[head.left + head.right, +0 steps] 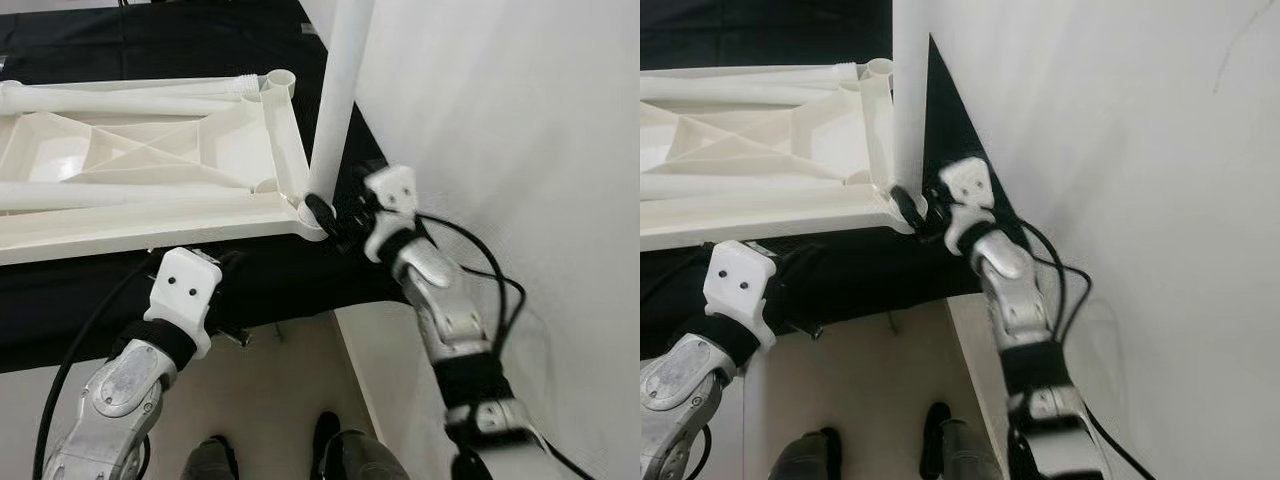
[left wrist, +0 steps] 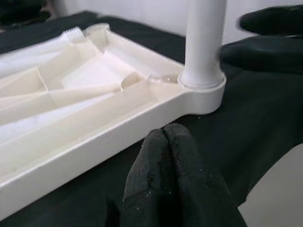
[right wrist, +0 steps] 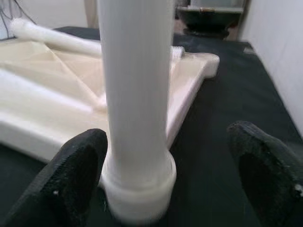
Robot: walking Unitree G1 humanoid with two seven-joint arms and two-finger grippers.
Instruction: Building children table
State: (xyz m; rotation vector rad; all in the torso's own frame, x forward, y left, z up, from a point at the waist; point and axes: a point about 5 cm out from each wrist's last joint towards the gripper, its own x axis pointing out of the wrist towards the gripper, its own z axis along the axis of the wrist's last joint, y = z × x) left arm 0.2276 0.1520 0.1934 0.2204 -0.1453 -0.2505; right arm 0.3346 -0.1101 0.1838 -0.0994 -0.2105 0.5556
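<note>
A white plastic table top (image 1: 150,150) lies upside down on a black cloth. One white leg (image 1: 338,90) stands upright in its near right corner socket. Two loose legs lie along the top, one at the far edge (image 1: 120,98) and one at the near edge (image 1: 120,195). The far right socket (image 1: 281,80) holds nothing. My right gripper (image 1: 328,222) is open at the base of the upright leg, one finger (image 3: 78,161) against the leg's collar and the other (image 3: 265,161) well apart. My left gripper (image 2: 165,139) is shut on nothing, just before the top's near edge.
The black cloth (image 1: 300,285) covers a low surface that ends close to my feet (image 1: 330,450). A white wall (image 1: 500,120) rises right beside the upright leg and my right arm. Black cables trail from both arms. Pale floor lies below.
</note>
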